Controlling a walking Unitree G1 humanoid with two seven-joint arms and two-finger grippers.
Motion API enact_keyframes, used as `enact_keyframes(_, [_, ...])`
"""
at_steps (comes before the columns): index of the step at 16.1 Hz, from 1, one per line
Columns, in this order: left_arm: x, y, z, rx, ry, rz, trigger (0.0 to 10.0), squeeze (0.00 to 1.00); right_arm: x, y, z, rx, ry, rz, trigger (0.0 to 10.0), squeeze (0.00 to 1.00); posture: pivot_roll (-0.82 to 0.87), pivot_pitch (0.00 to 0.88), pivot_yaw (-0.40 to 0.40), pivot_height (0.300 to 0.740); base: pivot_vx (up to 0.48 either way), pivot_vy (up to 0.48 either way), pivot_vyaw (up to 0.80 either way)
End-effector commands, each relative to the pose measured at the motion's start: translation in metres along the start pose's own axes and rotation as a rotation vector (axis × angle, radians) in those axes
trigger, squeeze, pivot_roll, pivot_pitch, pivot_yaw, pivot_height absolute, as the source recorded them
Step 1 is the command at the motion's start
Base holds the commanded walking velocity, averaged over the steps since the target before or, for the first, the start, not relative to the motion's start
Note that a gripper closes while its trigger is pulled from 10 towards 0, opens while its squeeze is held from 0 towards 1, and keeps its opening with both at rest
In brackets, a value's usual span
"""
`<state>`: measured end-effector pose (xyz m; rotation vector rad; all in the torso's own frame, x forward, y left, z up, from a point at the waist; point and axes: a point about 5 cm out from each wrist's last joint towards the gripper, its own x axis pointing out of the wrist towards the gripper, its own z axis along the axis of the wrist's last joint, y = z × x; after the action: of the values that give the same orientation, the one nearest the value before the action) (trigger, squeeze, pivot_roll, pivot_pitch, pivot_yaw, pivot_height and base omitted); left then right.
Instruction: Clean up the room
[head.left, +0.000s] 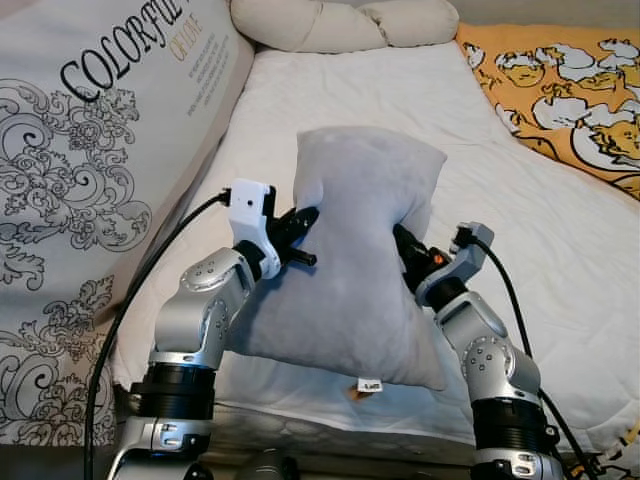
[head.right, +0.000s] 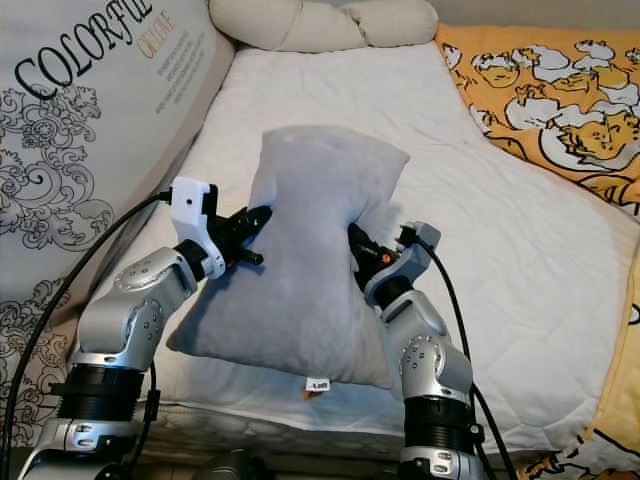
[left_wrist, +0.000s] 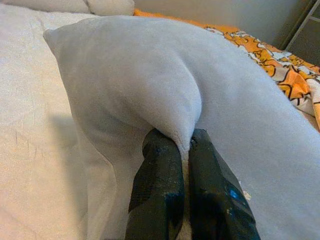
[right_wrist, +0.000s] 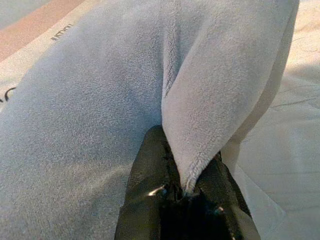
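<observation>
A grey plush pillow (head.left: 350, 270) is held upright between my arms above the near edge of the white bed (head.left: 520, 230). My left gripper (head.left: 306, 232) is shut on a fold of the pillow's left side, its fingers (left_wrist: 160, 185) pinching the fabric. At the pillow's right side my right gripper (head.left: 408, 252) is shut on another fold, which bulges out between its fingers (right_wrist: 150, 190). A small white tag (head.left: 370, 384) hangs from the pillow's bottom edge.
A large patterned cushion with "COLORFUL" lettering (head.left: 90, 170) leans at the left of the bed. A cream knotted pillow (head.left: 340, 22) lies at the head. An orange and white patterned blanket (head.left: 570, 90) covers the far right.
</observation>
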<state>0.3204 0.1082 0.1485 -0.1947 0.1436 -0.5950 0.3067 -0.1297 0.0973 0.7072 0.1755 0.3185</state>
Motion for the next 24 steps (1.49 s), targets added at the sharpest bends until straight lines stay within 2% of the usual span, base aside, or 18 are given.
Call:
enact_keyframes(1, [0.0, -0.007, 0.004, 0.044, 0.005, -0.016, 0.0, 0.0, 0.004, 0.014, 0.007, -0.034, -0.035, 0.039, 0.0, 0.0, -0.04, 0.0, 0.085, 0.74, 0.0, 0.0, 0.0])
enact_keyframes(2, [0.001, -0.007, 0.003, 0.048, 0.007, -0.012, 0.0, 0.0, 0.004, 0.014, 0.007, -0.04, -0.037, 0.036, 0.0, 0.0, -0.04, 0.0, 0.086, 0.74, 0.0, 0.0, 0.0])
enact_keyframes(3, [0.002, -0.009, 0.005, 0.108, -0.004, 0.006, 4.1, 0.0, 0.003, 0.014, 0.007, -0.076, -0.041, 0.018, 10.0, 0.0, -0.04, 0.0, 0.084, 0.74, 0.0, 0.0, 0.0])
enact_keyframes(4, [0.005, -0.008, 0.005, 0.147, 0.009, 0.055, 10.0, 0.0, 0.003, 0.012, 0.003, -0.101, -0.006, -0.001, 10.0, 0.0, -0.04, 0.0, 0.08, 0.74, 0.0, 0.0, 0.0])
enact_keyframes(6, [0.006, -0.007, 0.005, 0.211, 0.021, 0.075, 10.0, 0.0, 0.002, 0.012, 0.002, -0.098, -0.008, 0.007, 10.0, 0.0, -0.04, 0.0, 0.072, 0.74, 0.0, 0.0, 0.0])
enact_keyframes(8, [0.004, -0.001, 0.006, 0.213, 0.01, 0.118, 10.0, 0.0, 0.002, 0.009, -0.002, -0.115, 0.027, -0.019, 10.0, 0.0, -0.04, 0.0, 0.067, 0.74, 0.0, 0.0, 0.0])
enact_keyframes(10, [0.004, 0.004, 0.007, 0.221, 0.011, 0.157, 10.0, 0.0, 0.002, 0.01, -0.003, -0.122, 0.041, -0.008, 10.0, 0.0, -0.04, 0.0, 0.061, 0.74, 0.0, 0.167, -0.77])
enact_keyframes(24, [0.006, 0.008, 0.01, 0.247, 0.007, 0.182, 10.0, 0.0, 0.003, 0.005, -0.003, -0.113, 0.039, -0.056, 10.0, 0.0, -0.04, 0.0, 0.066, 0.74, 0.0, 0.358, 0.0])
